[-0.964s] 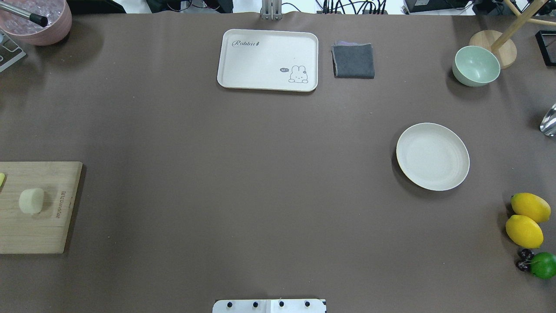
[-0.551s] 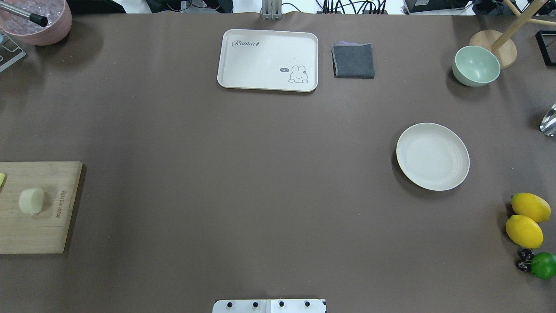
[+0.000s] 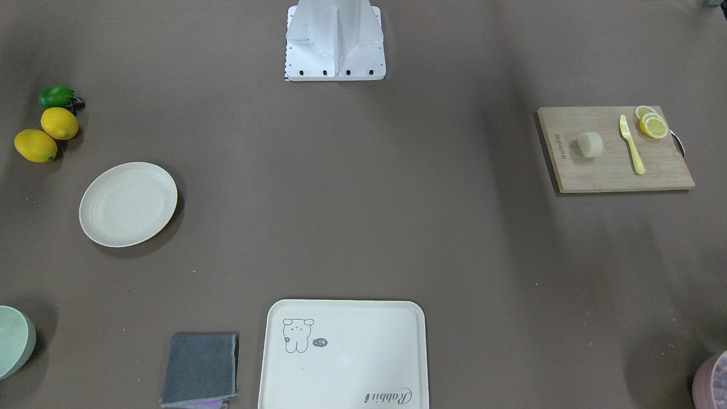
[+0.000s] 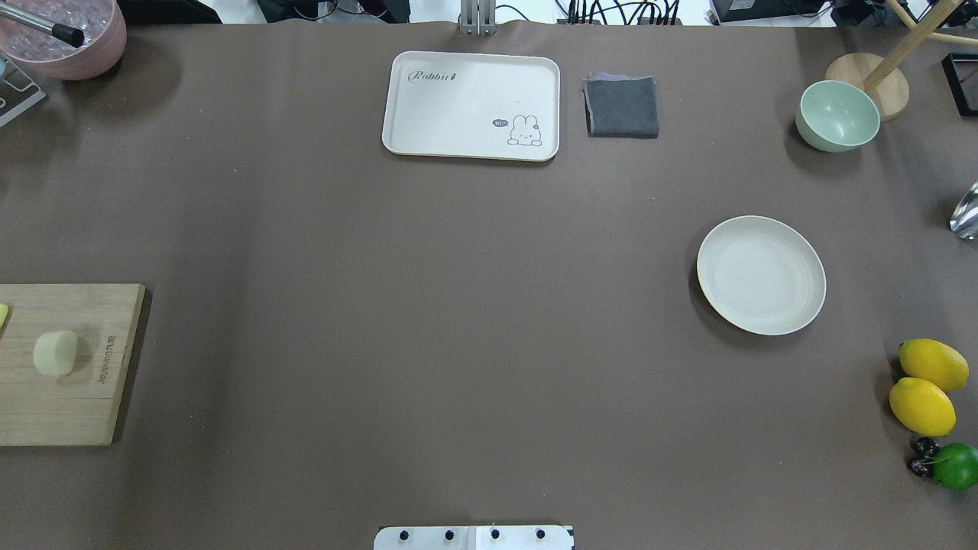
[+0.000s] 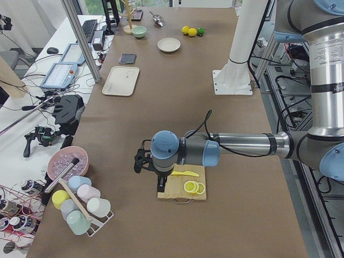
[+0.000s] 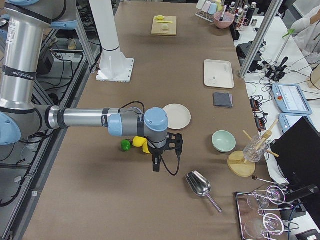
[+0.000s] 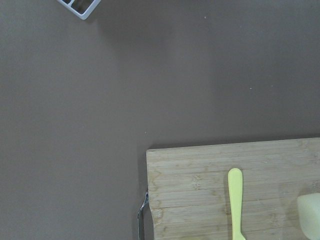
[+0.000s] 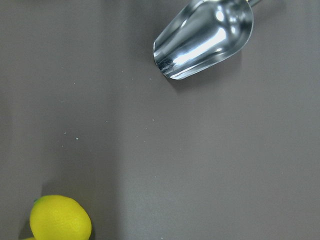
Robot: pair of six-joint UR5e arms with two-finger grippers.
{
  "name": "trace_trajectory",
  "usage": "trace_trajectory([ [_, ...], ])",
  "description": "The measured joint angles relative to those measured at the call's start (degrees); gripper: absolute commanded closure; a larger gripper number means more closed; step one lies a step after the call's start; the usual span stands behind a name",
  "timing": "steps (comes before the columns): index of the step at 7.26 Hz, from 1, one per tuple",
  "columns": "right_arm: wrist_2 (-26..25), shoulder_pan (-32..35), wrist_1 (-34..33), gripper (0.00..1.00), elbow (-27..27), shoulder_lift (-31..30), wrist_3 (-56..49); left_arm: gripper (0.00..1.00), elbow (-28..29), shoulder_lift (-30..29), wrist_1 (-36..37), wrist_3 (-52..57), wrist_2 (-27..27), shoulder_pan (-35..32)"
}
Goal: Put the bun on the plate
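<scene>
The bun (image 4: 55,353) is a small pale lump lying on a wooden cutting board (image 4: 76,412) at the table's left edge. It shows too in the front-facing view as the bun (image 3: 589,144) and at the right edge of the left wrist view as the bun (image 7: 310,215). The round cream plate (image 4: 761,275) sits bare on the right side, also seen as the plate (image 3: 128,203). My left gripper (image 5: 159,187) hangs over the board's outer end. My right gripper (image 6: 156,165) hovers beside the lemons, past the plate. Only side views show either gripper, so I cannot tell whether they are open or shut.
A yellow knife (image 3: 631,145) and lemon slices (image 3: 652,124) share the board. Two lemons (image 4: 926,386) and a lime (image 4: 955,466) lie at the right edge, and a metal scoop (image 8: 205,37) beyond them. At the far side are a tray (image 4: 471,105), a grey cloth (image 4: 622,107) and a green bowl (image 4: 837,116).
</scene>
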Motion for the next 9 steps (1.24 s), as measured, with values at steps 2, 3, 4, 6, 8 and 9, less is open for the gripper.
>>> trace_trajectory([
  [2,0.5,3.2,0.2,0.00,2.3,1.4,0.1,0.02,-1.3,-1.6,-3.0,0.0,0.2,0.0],
  [3,2.1,4.7,0.5,0.00,2.5,2.0,0.1,0.02,-0.3,-2.9,-6.8,-0.1,0.7,0.1],
  [4,5.4,6.3,1.1,0.00,2.6,2.1,-0.1,0.02,1.3,-4.2,-10.4,-0.1,0.8,0.1],
  [6,10.2,9.3,6.5,0.00,1.2,1.5,-0.6,0.02,2.8,-5.1,-14.7,0.2,0.7,0.0],
  [8,12.2,9.8,11.2,0.00,-0.2,0.9,-0.6,0.02,3.0,-5.7,-16.5,0.3,0.7,0.1],
  [9,12.5,9.1,12.5,0.00,-0.4,0.8,0.2,0.02,2.9,-5.7,-16.9,0.2,0.7,0.1],
])
